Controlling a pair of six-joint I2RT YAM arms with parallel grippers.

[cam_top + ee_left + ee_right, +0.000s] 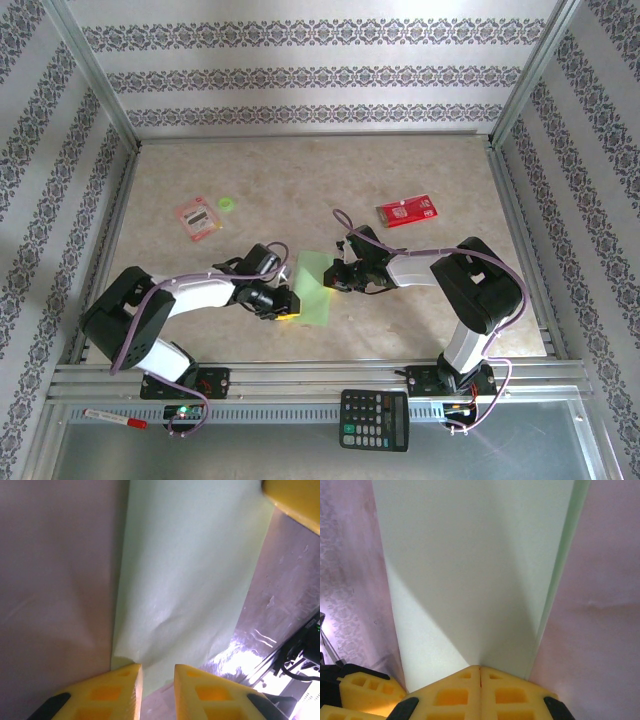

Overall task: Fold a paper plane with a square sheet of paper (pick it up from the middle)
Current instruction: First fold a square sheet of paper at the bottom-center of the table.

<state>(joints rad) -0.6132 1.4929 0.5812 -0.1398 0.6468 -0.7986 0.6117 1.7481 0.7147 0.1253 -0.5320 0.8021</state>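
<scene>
Where the right gripper point(480, 671) is seen from its own wrist, its jaws are pressed fully together. The sheet point(475, 570) is clamped between them by one edge and spreads away from the tips as a pale green band. A darker green strip is seen along its right side.

The jaws of the left gripper point(158, 676) are held a narrow gap apart. A corner of the sheet runs down into that gap, but whether the pads touch it cannot be told.

From above, the sheet is found between the two grippers, the left one at its near left corner and the right one at its right edge. It is placed in the near half of the table point(430, 165), about midway between the left and right edges. Whether it rests on the table cannot be told.

A red packet point(407, 211) is seen further back, toward the right edge. A pink packet point(196, 218) and a small green disc point(226, 204) lie just beside each other toward the left edge. A calculator point(374, 420) is laid on the metal frame beyond the near edge.
</scene>
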